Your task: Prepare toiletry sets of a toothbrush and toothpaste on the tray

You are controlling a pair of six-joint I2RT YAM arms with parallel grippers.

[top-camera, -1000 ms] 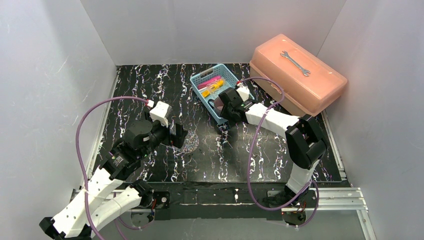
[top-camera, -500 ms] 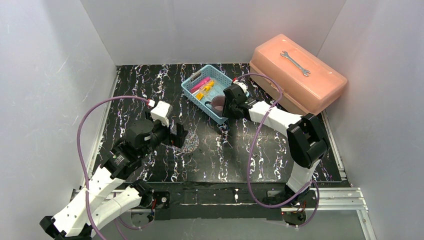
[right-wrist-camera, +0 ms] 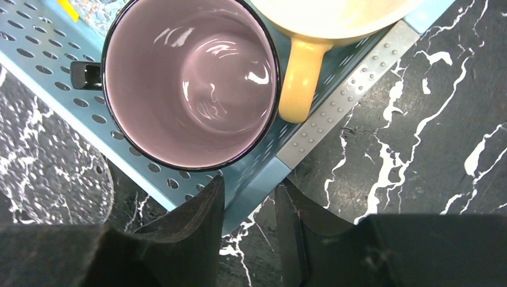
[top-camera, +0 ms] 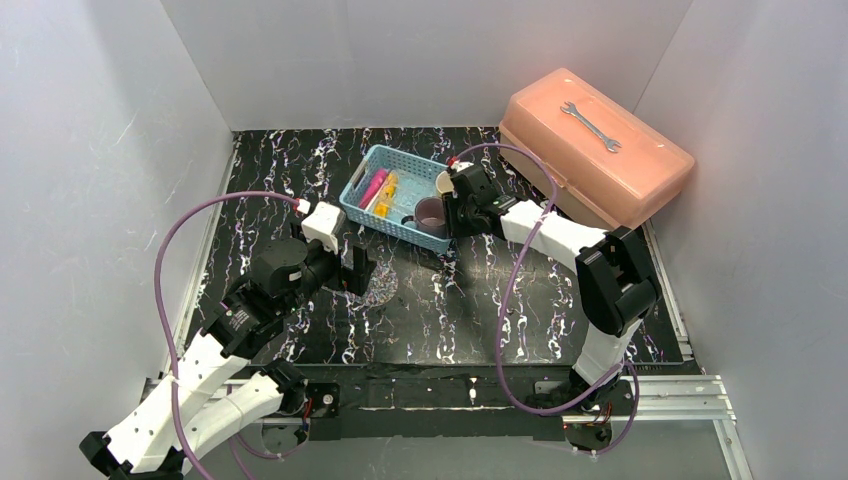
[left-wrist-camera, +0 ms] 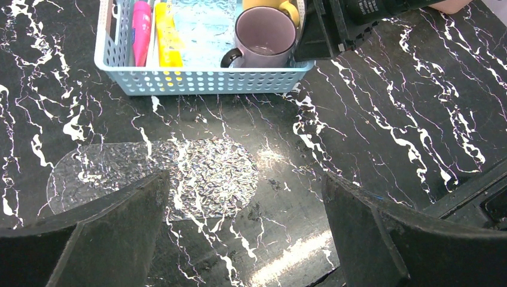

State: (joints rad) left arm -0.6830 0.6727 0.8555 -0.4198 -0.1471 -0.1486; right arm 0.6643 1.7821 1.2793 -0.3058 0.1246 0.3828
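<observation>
left gripper [left-wrist-camera: 245,179] spread wide above tray [left-wrist-camera: 89,179], lower left | 2 tubes, pink tube [left-wrist-camera: 141,30] and yellow tube [left-wrist-camera: 166,36], in blue basket [left-wrist-camera: 203,81], upper left: should handle light, slick, squashy, so grip mid-body; toothbrushes perhaps alongside, unclear | right gripper [right-wrist-camera: 248,203] pinching basket corner

My left gripper [left-wrist-camera: 244,197] gapes wide over the clear tray [left-wrist-camera: 149,179]. At twelve o'clock, the blue basket [left-wrist-camera: 203,81] holds a pink tube [left-wrist-camera: 141,30], yellow tube [left-wrist-camera: 167,36] and purple cup [left-wrist-camera: 263,30].

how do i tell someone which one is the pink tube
Find the light-blue basket on the black marbled table. Look at its end away from the purple mug. The pink tube lies nearest the end wall, beside the yellow tube.
</observation>
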